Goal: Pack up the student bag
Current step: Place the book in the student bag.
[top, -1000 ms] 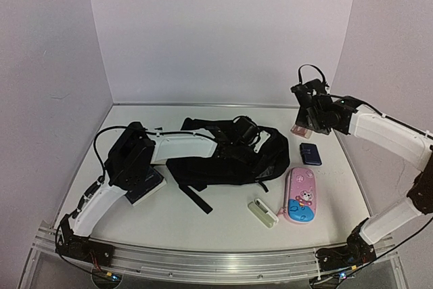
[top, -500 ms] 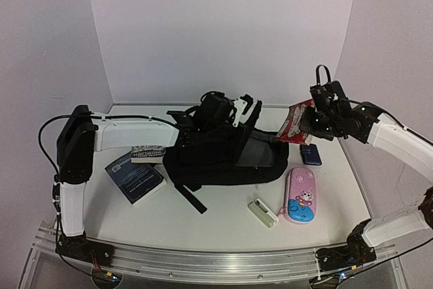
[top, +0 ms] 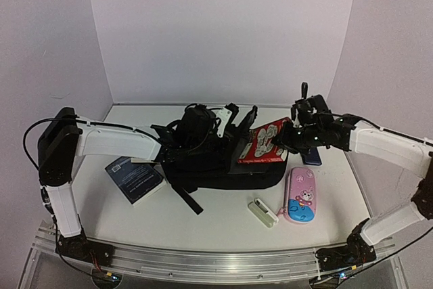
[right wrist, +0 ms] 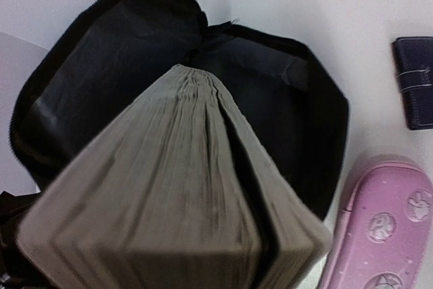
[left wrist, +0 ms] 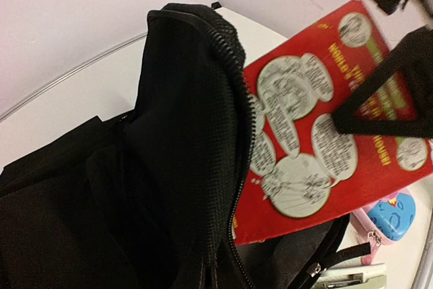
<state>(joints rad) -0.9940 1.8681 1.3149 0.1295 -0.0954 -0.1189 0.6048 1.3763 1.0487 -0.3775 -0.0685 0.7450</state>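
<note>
The black student bag (top: 216, 164) lies mid-table with its front flap (top: 242, 139) pulled upright. My left gripper (top: 235, 121) is shut on the top edge of that flap; in the left wrist view black fabric (left wrist: 183, 140) and the zipper hide its fingers. My right gripper (top: 283, 139) is shut on a red book with white speech bubbles (top: 265, 141), held tilted just above the bag's open mouth. The book (left wrist: 318, 133) sits right beside the raised flap. In the right wrist view its grey page edges (right wrist: 183, 187) point into the dark opening (right wrist: 101, 72).
A pink cartoon pencil case (top: 301, 195) and a small white-green case (top: 262, 212) lie right of the bag. A dark blue wallet (top: 312, 157) sits under the right arm. A blue book (top: 135, 179) lies left of the bag. Walls close the back and sides.
My left arm drew back left at the bag and raised its flap. My right arm carried the red book left and down to the bag's opening.
</note>
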